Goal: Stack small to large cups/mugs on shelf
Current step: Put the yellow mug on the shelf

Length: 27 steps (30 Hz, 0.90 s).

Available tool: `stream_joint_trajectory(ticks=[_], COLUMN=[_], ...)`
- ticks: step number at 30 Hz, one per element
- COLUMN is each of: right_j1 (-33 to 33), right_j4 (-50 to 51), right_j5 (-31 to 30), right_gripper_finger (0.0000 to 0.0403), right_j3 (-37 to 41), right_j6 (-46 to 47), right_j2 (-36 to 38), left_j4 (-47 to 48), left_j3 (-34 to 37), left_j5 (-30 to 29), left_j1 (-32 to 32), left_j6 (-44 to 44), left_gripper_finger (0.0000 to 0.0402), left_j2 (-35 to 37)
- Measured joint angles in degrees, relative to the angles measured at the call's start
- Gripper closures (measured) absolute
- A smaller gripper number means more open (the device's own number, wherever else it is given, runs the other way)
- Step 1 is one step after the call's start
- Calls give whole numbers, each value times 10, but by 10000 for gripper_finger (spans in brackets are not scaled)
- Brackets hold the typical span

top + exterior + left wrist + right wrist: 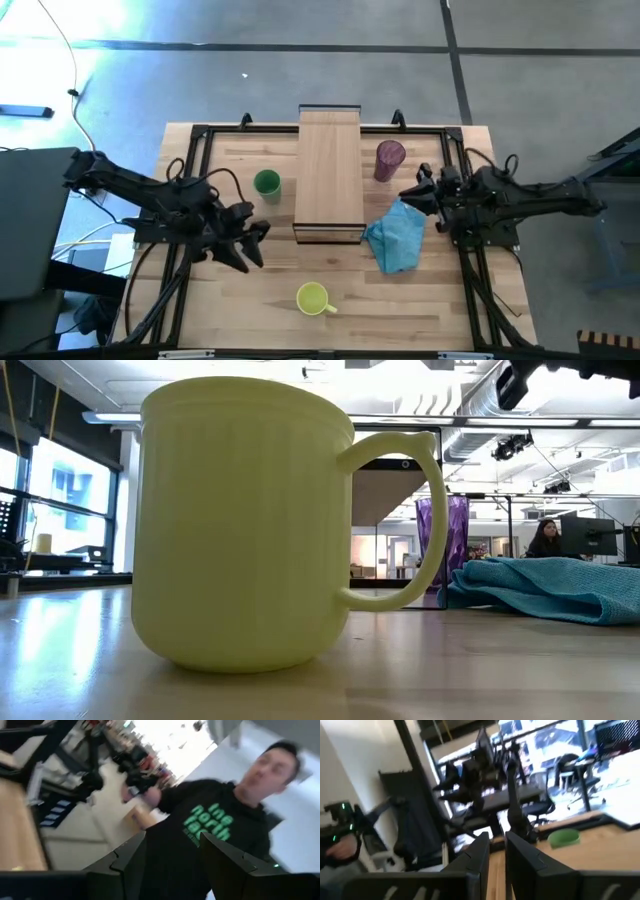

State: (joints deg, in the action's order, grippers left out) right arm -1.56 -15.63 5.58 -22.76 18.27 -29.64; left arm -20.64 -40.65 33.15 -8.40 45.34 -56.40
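Observation:
The yellow mug [313,298] stands upright on its base near the table's near edge and fills the low view [245,520]. The small green cup [266,183] [564,837] stands just left of the shelf [330,175]. The purple tumbler [389,160] [443,545] stands upright just right of the shelf. My left gripper [256,247] [172,845] hovers open, left of the shelf's near end, holding nothing. My right gripper [405,195] [496,842] hovers between tumbler and cloth, its fingers a narrow gap apart, empty.
A crumpled blue cloth [397,238] [545,588] lies right of the shelf's near end, below my right gripper. A black frame [190,140] runs along the table's sides. A person in a black hoodie [215,820] stands beyond the table; another person [545,540] sits far off.

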Motion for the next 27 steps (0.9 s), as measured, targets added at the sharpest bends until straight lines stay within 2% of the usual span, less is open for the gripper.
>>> stream_joint_trajectory(ticks=[3, 7, 10, 15, 21, 24, 27], right_j1=[0, 0, 0, 0, 1, 1, 1], right_j4=[0, 0, -3, 1, 2, 1, 4], right_j5=[12, 16, 16, 7, -73, -98, -98], right_gripper_finger=[350, 350, 350, 350, 350, 350, 350], right_j3=[0, 0, 0, 0, 0, 0, 0], right_j6=[14, 24, 23, -19, -101, -122, -123], right_j2=[-19, -29, -28, -12, 20, 35, 44], left_j4=[127, 292, 374, 388, 384, 368, 350], left_j3=[-46, -95, -117, -123, -123, -123, -123], left_j5=[-23, -99, -169, -297, -450, -488, -506], left_j1=[1, 0, -20, -106, -201, -221, -224], left_j6=[-47, -75, -63, -61, -131, -154, -156], left_gripper_finger=[229, 229, 229, 229, 229, 229, 229], left_j2=[17, 44, 61, 48, -17, -50, -71])
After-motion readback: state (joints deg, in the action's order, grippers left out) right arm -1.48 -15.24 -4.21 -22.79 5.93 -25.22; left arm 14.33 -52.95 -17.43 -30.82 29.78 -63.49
